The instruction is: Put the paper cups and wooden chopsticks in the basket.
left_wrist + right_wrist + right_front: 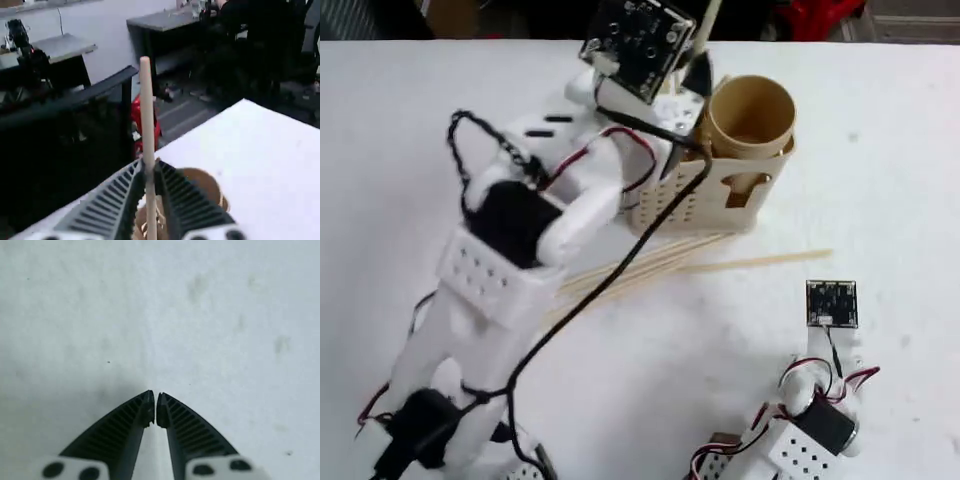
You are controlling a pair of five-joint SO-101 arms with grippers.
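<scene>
Pale wooden chopstick (pixel 145 110), smooth, round-tipped, upright in the left jaws' tight grip; right jaws together, empty.

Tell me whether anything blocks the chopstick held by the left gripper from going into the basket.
Nothing hangs between them, and the paper cup already standing in the basket is beside the left gripper, not below it, so the upright chopstick would likely drop in left of the cup.

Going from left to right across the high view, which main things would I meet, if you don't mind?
Left arm → basket → right arm. The loose chopsticks are left out, since they overlap too much to place.
</scene>
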